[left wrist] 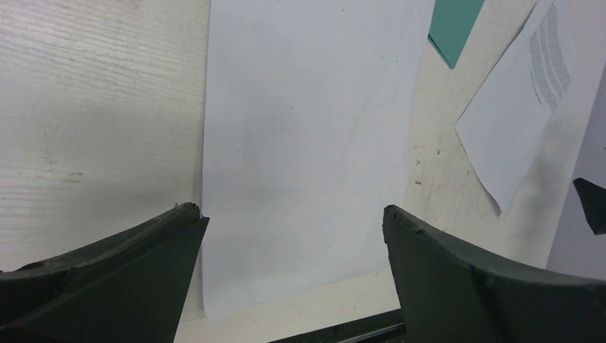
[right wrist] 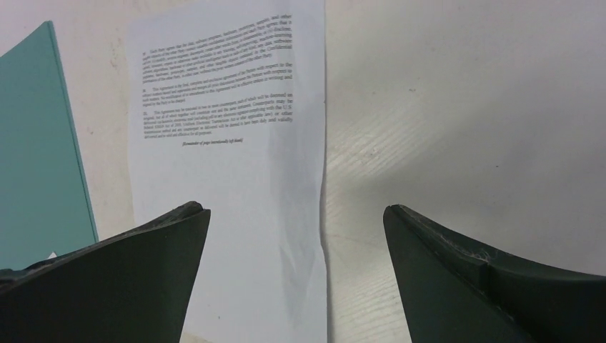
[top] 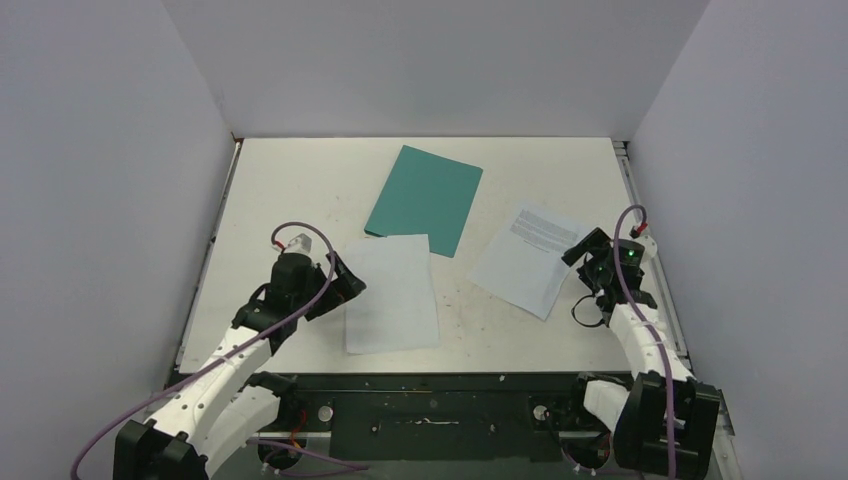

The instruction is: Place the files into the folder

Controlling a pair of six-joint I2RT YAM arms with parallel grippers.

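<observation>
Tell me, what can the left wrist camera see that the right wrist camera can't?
Only the left wrist view shows the blank white paper sheet, seen between the fingers of the open left gripper. Only the right wrist view shows both fingers of the open right gripper, and the small black print close enough to make out as paragraphs. Both show the printed white paper sheet, the flat teal-green card folder and the pale wooden table. The left wrist view catches just one corner of the folder.
</observation>
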